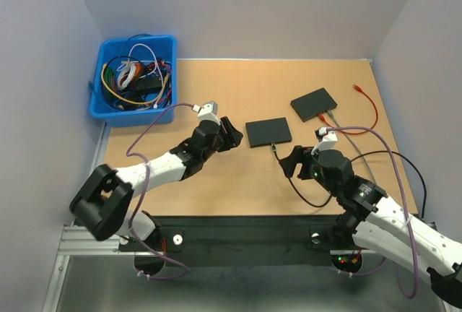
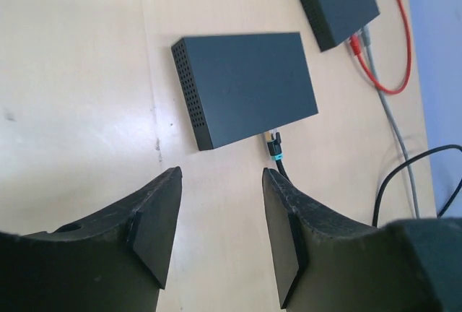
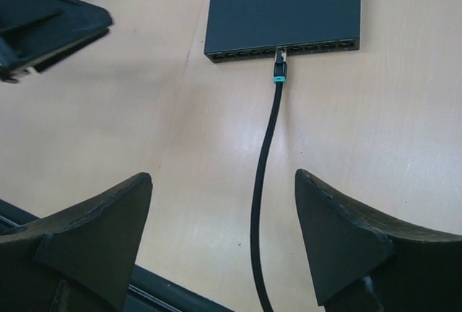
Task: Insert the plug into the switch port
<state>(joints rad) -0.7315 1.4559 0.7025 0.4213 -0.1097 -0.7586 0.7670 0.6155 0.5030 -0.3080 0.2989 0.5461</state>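
Since plug (image 3: 279, 70) looks seated in switch (image 3: 285, 1) ahead of right end effector (image 3: 222, 182), that & left end effector (image 2: 221, 182) both apart, empty; retreat w/o snagging cable (image 3: 263, 167).

One camera looked down from high above the table (image 1: 216, 189). Both wrist cameras sat close, facing the same switch (image 2: 245, 84) (image 3: 285, 9).

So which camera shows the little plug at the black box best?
The right wrist view: the plug is in clear sight, its tip at the row of ports on the switch, cable trailing down. The left wrist view catches it sideways, ports hidden. From the top view it is just a tiny speck.
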